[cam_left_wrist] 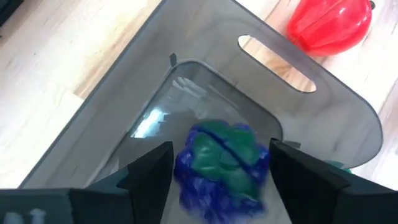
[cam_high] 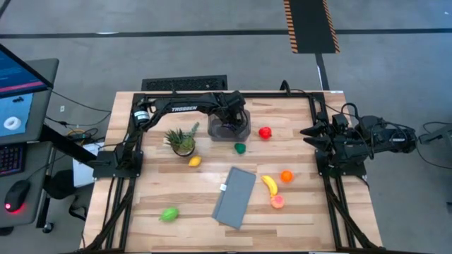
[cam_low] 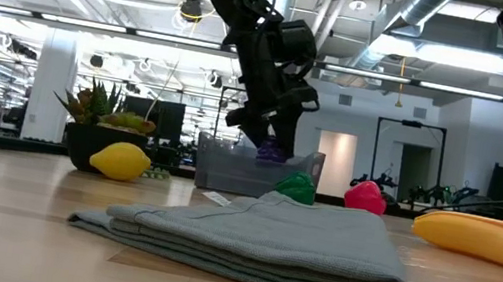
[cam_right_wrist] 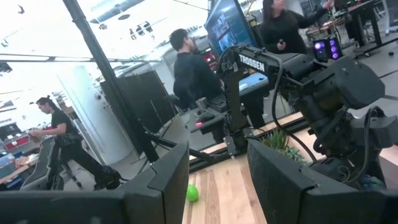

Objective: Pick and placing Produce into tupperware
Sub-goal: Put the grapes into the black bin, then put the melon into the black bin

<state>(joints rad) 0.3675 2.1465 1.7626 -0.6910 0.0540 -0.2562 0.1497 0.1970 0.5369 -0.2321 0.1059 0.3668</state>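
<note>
Left to right on the worktop [cam_high: 176, 233], high view: light green piece [cam_high: 169, 214], potted plant [cam_high: 182, 140], yellow lemon piece [cam_high: 195, 161], folded grey cloth [cam_high: 234, 197], tupperware [cam_high: 228, 129] under the left claw [cam_high: 231, 116], dark green piece [cam_high: 240, 147], red piece [cam_high: 265, 132], banana [cam_high: 269, 185], pink piece [cam_high: 277, 202], orange piece [cam_high: 286, 176]. The arm hides the tub contents from above. The left wrist view shows a purple-and-green piece [cam_left_wrist: 222, 163] inside the tub between the left claw's fingers [cam_left_wrist: 149, 174], fingers spread with gaps both sides, so released. Low view shows that purple piece [cam_low: 272, 149] just at the tub rim. Right claw [cam_high: 309, 134] parked at the worktop's right edge, part open, nothing in it; right wrist view adds people in the room beyond.
</note>
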